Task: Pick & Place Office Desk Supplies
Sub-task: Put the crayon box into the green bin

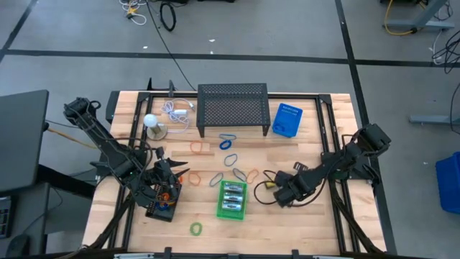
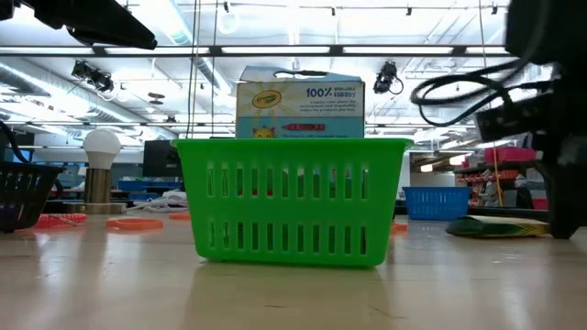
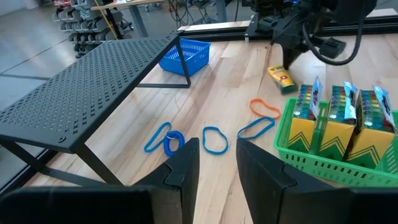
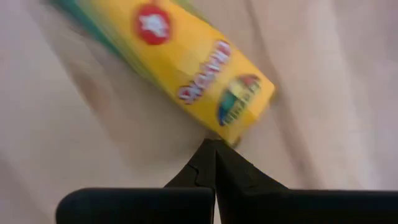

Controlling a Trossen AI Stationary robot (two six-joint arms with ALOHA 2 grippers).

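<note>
Wooden tabletop is showing your right gripper point(image 4: 213, 144) closed, tips touching 1 crayon box point(image 4: 199, 78) lying flat at the green basket's point(image 1: 220, 210) 3 o'clock, probably nudging it. Your left gripper point(image 3: 217, 152) is hovering part-open, empty, above orange loops point(image 3: 214, 140).

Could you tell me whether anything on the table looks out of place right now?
Yes: one crayon box lies flat on the wood outside the green basket, where the other crayon boxes stand upright. The shut right gripper is at its end. Rubber bands lie scattered loose across the table.
</note>
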